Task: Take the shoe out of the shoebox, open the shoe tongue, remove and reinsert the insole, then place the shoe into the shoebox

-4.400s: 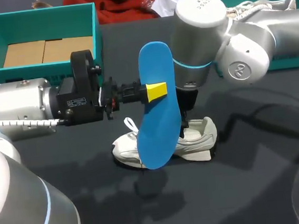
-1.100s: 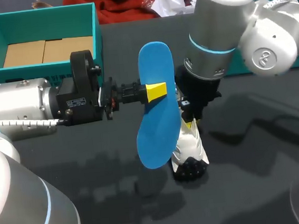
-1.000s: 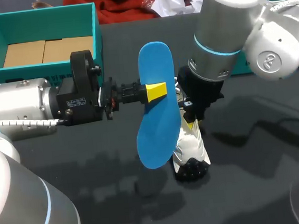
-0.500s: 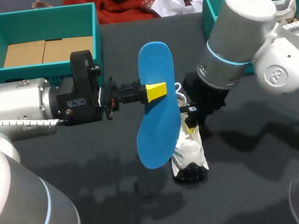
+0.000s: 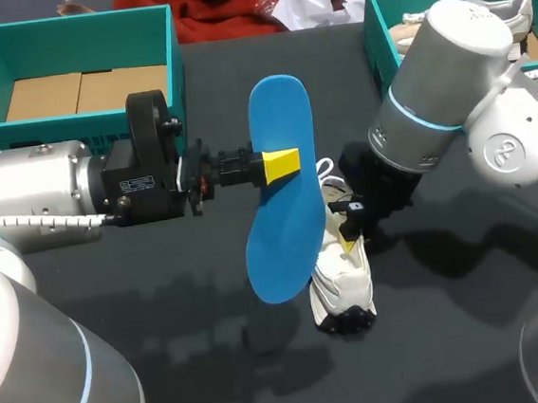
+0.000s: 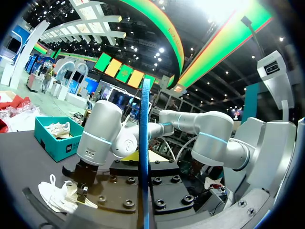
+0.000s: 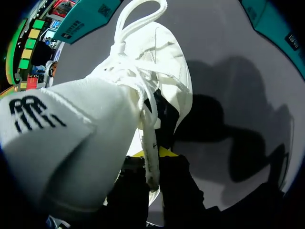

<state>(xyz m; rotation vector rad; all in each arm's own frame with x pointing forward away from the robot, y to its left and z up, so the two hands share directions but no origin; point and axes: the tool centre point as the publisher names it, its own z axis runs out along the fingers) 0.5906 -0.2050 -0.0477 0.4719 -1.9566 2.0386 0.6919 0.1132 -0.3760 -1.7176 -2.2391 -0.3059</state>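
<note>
The dark table point(image 5: 454, 336) carries a teal left box point(image 5: 61, 26) at its far left corner and a teal right box point(image 5: 371, 20) at its far right. The left claw point(image 5: 284, 162), coming in level from the left, is pressed onto a blue insole point(image 5: 284, 210) point(image 6: 144, 157) and holds it upright in the air above the table's middle. Just beside the insole's lower end, outside both boxes, the white shoe point(image 5: 343, 275) point(image 7: 162, 57) lies on the table, and the right claw point(image 5: 351, 236) point(image 7: 151, 157) pinches it at its laced opening.
</note>
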